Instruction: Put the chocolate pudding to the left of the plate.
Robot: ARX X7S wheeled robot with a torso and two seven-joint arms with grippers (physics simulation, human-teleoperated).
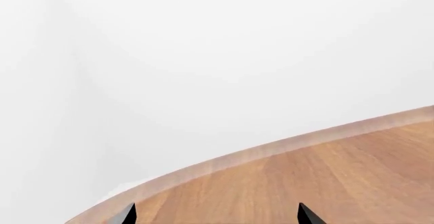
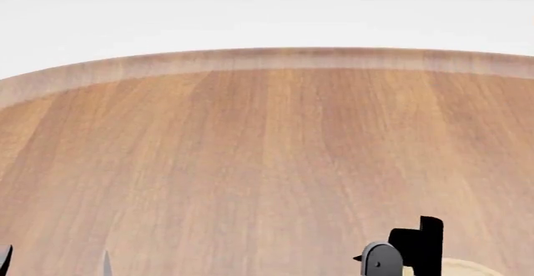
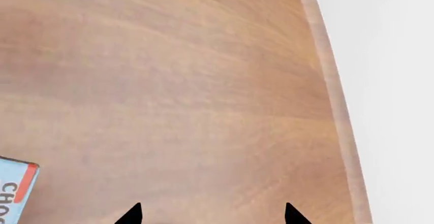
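The chocolate pudding [image 3: 15,192] shows only as a light-blue corner with a red stripe and lettering at the edge of the right wrist view, lying on the table beside my right gripper [image 3: 211,215]. That gripper is open and empty, with bare wood between its black fingertips [image 3: 133,215]. My right arm [image 2: 413,246] shows low in the head view. A pale wood sliver just past it looks like the plate's rim [image 2: 472,267]. My left gripper [image 1: 217,216] is open and empty over the table near its edge. Its fingertips [image 2: 105,263] show at the head view's lower left.
The round wooden table [image 2: 267,138] has a lighter rim [image 2: 267,59] with white floor beyond. The same rim runs close to my right gripper [image 3: 339,117] and my left gripper [image 1: 271,148].
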